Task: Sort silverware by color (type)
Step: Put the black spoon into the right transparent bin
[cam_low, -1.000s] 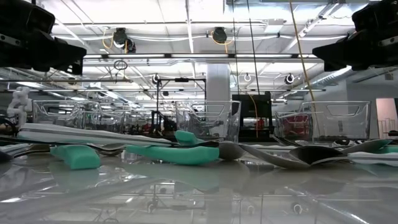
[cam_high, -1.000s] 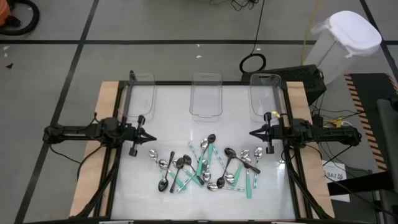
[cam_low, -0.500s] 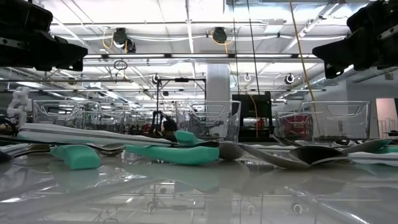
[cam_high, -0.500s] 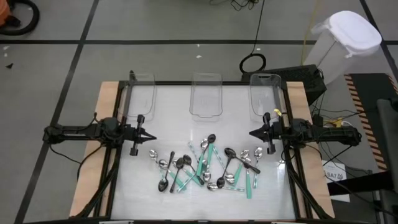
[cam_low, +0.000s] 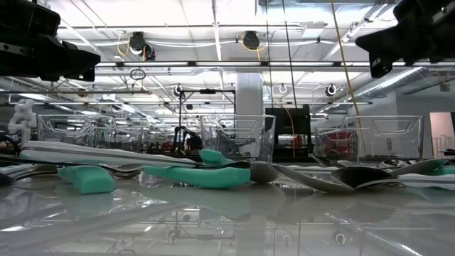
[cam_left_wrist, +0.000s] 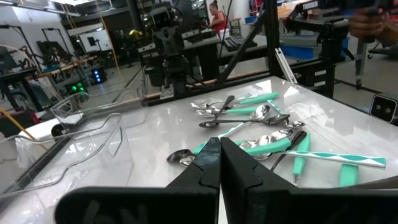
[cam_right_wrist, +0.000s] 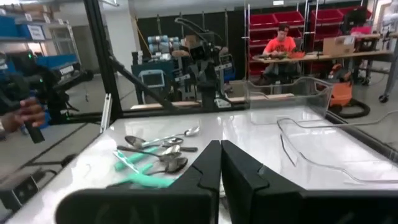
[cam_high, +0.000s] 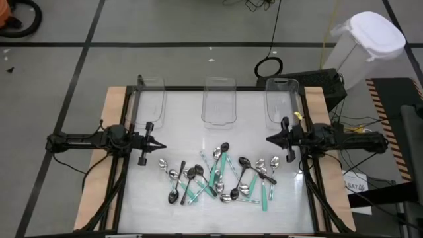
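The silverware (cam_high: 218, 175) lies in a loose pile on the near half of the white table: shiny silver spoons, dark spoons and spoons with teal-green handles (cam_low: 202, 176), also seen in the left wrist view (cam_left_wrist: 261, 121) and the right wrist view (cam_right_wrist: 152, 152). My left gripper (cam_high: 163, 149) hovers at the table's left edge, shut and pointing level toward the centre (cam_left_wrist: 219, 163). My right gripper (cam_high: 268, 139) hovers at the right edge, shut and pointing level toward the centre (cam_right_wrist: 219, 163). Neither has anything between its fingers.
Three clear plastic bins stand along the table's far edge, at left (cam_high: 151, 102), centre (cam_high: 219, 102) and right (cam_high: 280, 102). A black frame (cam_high: 218, 88) runs round the table. A person sits at a bench (cam_right_wrist: 283, 43) in the room beyond.
My right gripper has risen a little at the table's right edge and rolled about its own pointing line, staying shut. The spoons have not moved.
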